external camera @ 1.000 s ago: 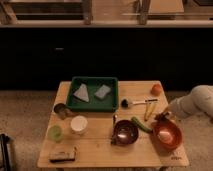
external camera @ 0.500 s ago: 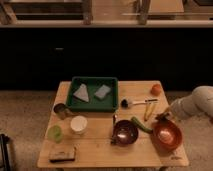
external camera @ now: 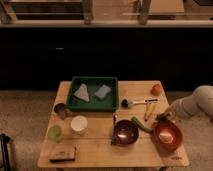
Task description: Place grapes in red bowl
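Wooden table [external camera: 100, 150], dark room behind. My gripper [external camera: 166, 114] at far rim of red bowl [external camera: 169, 137]; grapes [external camera: 161, 118] seemingly dark lump at its tip, bowl centre just nearer camera. Grip state: cannot tell.

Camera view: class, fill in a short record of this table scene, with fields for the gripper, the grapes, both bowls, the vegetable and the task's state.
gripper: at the table's right edge, above the red bowl's far rim
grapes: probably the dark clump at the gripper; hard to tell apart
red bowl: front right of the table, nothing seen inside
dark bowl: left of the red bowl, apart from it
green vegetable: lying slanted between the two bowls
task state: grapes not yet in the red bowl
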You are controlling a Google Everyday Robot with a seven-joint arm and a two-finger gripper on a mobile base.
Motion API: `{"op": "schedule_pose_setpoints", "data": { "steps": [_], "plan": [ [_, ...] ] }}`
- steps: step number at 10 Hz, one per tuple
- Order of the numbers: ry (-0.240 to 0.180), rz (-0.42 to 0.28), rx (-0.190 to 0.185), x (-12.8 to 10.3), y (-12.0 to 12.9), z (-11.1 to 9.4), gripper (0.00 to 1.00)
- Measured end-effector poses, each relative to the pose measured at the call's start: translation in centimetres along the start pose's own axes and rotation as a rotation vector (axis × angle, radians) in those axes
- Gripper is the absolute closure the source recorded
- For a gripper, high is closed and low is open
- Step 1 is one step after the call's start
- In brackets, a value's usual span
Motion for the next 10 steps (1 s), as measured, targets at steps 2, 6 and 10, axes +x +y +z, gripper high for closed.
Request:
{"op": "schedule_pose_setpoints", "data": {
  "steps": [2, 6, 10],
  "plan": [
    [0.011, 0.003, 0.022, 0.2, 0.1, -0.3, 1.0],
    [0.026, 0.001, 0.084, -0.3, -0.8, -1.4, 1.0],
    [0.028, -0.033, 0.126, -1.0, -1.9, -2.9, 1.0]
  ]
}}
